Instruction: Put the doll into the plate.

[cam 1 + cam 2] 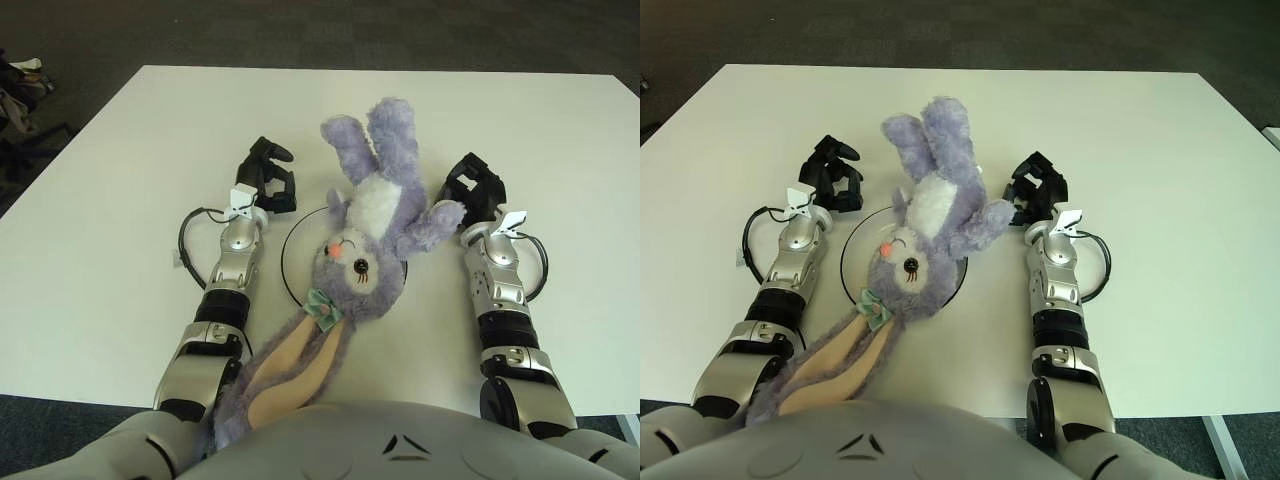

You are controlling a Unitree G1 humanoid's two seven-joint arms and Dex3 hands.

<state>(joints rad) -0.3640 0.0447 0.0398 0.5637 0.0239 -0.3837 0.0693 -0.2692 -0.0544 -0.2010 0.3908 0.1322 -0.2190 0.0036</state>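
A purple plush rabbit doll (360,262) lies on its back across a white plate with a dark rim (284,255), between my two hands. Its head and body cover most of the plate. Its legs point to the far side and its long ears trail off the plate towards my body. My left hand (268,182) is just left of the plate, fingers loosely curled and holding nothing. My right hand (474,190) is just right of the doll, close to its outstretched paw (443,215), and also holds nothing.
The white table (120,200) stretches well beyond the plate on all sides. A dark chair and some clutter (20,100) stand on the floor past the table's far left corner. Black cables loop beside each wrist.
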